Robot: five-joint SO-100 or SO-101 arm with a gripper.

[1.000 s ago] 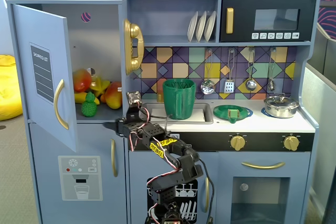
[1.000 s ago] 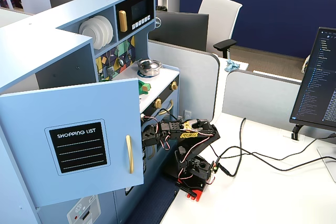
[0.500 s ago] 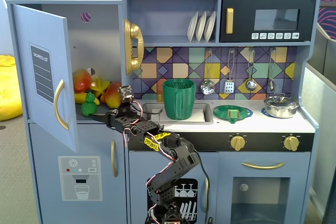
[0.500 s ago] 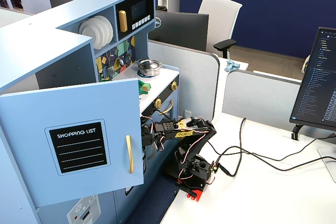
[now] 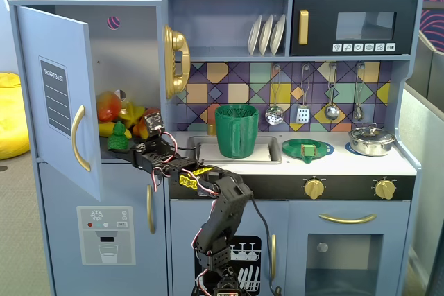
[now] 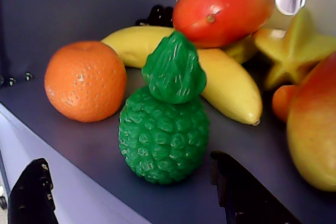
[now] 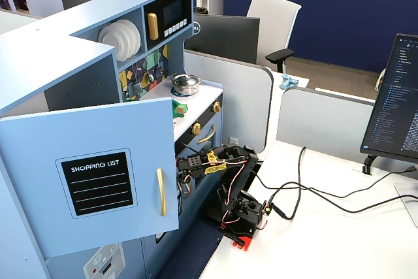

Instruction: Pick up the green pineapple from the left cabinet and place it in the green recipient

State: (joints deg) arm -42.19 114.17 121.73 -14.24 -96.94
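Note:
The green pineapple [image 6: 165,129] stands upright on the shelf of the left cabinet, near its front edge, and shows small in a fixed view [image 5: 118,138]. The cabinet door [image 5: 59,95] with the shopping list panel is swung open. My gripper [image 6: 128,160] is open, its black fingers [image 6: 34,192] spread on both sides just in front of the pineapple, not touching it. In a fixed view the gripper [image 5: 137,150] sits at the shelf edge. The green recipient [image 5: 236,131] stands in the sink. From the side, the open door [image 7: 91,174] hides the gripper.
An orange [image 6: 84,80], a banana [image 6: 226,77], a red mango [image 6: 223,6], a star fruit [image 6: 299,51] and another mango [image 6: 315,129] crowd round the pineapple. A shallow green dish [image 5: 307,148] and a pot [image 5: 371,140] sit on the counter.
The arm has swung left from in front of the sink to the cabinet shelf, bringing the gripper up to the pineapple.

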